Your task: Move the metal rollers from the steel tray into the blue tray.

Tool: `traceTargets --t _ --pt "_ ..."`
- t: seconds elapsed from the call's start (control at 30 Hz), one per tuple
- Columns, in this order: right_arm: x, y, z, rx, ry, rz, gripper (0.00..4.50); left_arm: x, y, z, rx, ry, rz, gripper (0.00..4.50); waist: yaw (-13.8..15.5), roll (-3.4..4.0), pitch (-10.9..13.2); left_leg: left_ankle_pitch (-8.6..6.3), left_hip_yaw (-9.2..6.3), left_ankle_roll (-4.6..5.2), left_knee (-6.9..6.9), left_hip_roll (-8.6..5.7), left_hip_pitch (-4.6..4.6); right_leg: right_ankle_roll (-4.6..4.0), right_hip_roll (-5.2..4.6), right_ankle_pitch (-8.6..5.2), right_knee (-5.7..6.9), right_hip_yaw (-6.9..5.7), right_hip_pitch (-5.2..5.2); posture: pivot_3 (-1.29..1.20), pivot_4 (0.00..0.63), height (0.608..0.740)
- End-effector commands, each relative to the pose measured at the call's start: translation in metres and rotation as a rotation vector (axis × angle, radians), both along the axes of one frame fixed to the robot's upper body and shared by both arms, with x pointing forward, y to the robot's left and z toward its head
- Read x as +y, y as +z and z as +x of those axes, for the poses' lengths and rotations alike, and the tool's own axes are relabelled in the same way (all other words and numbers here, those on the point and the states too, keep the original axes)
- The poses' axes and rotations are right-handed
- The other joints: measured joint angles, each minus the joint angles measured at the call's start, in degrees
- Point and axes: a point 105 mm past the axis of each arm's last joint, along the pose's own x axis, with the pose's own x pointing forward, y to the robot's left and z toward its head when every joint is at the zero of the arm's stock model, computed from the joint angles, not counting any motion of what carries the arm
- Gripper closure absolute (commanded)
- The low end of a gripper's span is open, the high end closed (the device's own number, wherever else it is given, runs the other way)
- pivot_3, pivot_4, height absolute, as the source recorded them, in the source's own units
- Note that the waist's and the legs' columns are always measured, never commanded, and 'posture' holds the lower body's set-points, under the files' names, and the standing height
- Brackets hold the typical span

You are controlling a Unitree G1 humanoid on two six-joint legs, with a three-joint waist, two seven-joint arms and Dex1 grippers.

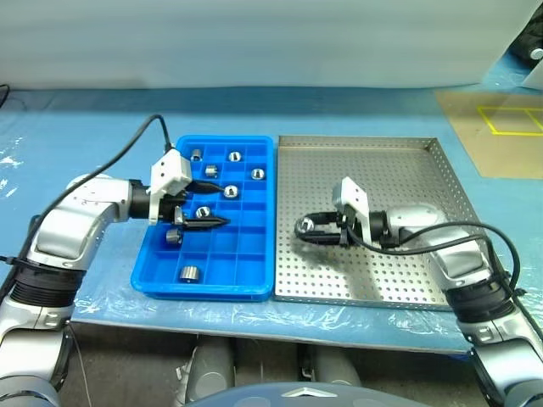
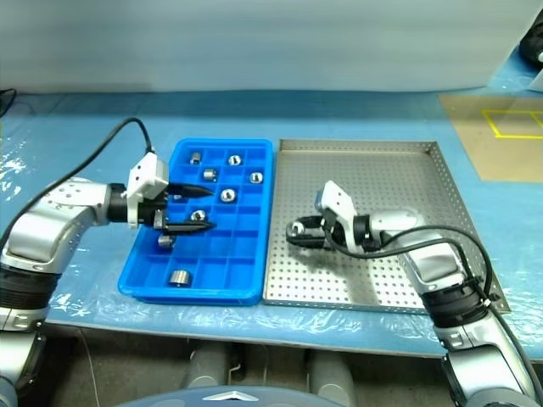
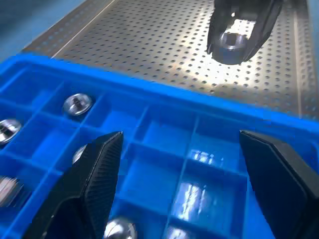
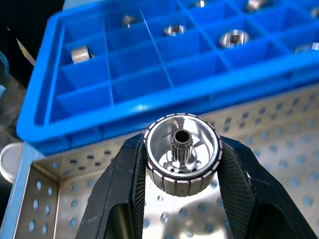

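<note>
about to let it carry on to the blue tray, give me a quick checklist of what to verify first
1. Right gripper shut on a roller: ok.
2. Roller seated squarely between both fingers: ok.
3. Roller lifted off the steel tray: ok.
4. Free compartments in the blue tray near the steel tray: ok.
5. Left gripper open and holding nothing: ok.
6. Left gripper out of the way: not ok, it hangs over the blue tray.
</note>
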Motion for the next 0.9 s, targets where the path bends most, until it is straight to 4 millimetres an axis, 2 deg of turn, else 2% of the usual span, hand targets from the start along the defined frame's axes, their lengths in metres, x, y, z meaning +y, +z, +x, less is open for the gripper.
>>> traceTargets --t 0.03,0.2,0.33,0.5,0.63,0.77,0.9 --pt "0.019 0.02 0.004 -0.074 0.076 0.054 2.87 0.015 0.021 0.003 -0.087 0.059 -0.001 0.59 0.2 -0.01 0.0 0.0 0.0 0.0 0.0 -0.01 -0.02 -0.01 -0.01 0.0 0.0 -0.01 -0.01 0.06 0.15 0.74" --pt "0.049 0.027 0.021 -0.1 0.105 0.126 2.87 0.027 0.025 -0.006 -0.095 0.116 -0.007 0.59 0.8 -0.03 0.0 0.0 -0.02 -0.01 -0.01 0.01 -0.09 -0.05 -0.01 -0.03 0.03 -0.06 -0.08 0.12 0.15 0.74" --pt "0.084 0.017 0.021 -0.087 0.188 0.151 2.87 0.033 0.02 -0.026 -0.071 0.161 -0.003 0.59 1.5 -0.1 0.0 0.0 -0.04 -0.02 -0.08 0.04 -0.16 -0.15 -0.01 -0.08 0.03 -0.12 -0.18 0.2 0.15 0.74" --pt "0.109 0.007 0.022 -0.075 0.251 0.157 2.87 0.042 0.013 -0.045 -0.034 0.214 0.019 0.59 3.2 -0.16 0.0 0.01 -0.14 -0.05 -0.08 0.1 -0.35 -0.22 0.0 -0.13 0.02 -0.28 -0.28 0.28 0.15 0.74" --pt "0.115 0.006 0.015 -0.044 0.316 0.16 2.87 0.045 0.013 -0.053 -0.024 0.252 0.01 0.59 4.8 -0.21 0.0 0.01 -0.18 -0.05 -0.04 0.07 -0.38 -0.21 -0.03 -0.12 0.02 -0.29 -0.26 0.31 0.15 0.74" --pt "0.115 -0.014 0.002 0.002 0.378 0.102 2.87 0.04 0.01 -0.058 -0.016 0.259 0.006 0.59 5.8 -0.22 0.0 0.02 -0.2 -0.09 -0.06 0.11 -0.28 -0.21 -0.02 -0.13 0.04 -0.29 -0.18 0.32 0.15 0.74" --pt "0.111 -0.023 0.005 0.013 0.367 0.071 2.87 0.035 0.01 -0.059 -0.013 0.247 -0.002 0.59 6.0 -0.23 0.0 0.05 -0.21 -0.14 -0.09 0.14 -0.28 -0.21 0.0 -0.13 0.05 -0.29 -0.21 0.32 0.15 0.74"
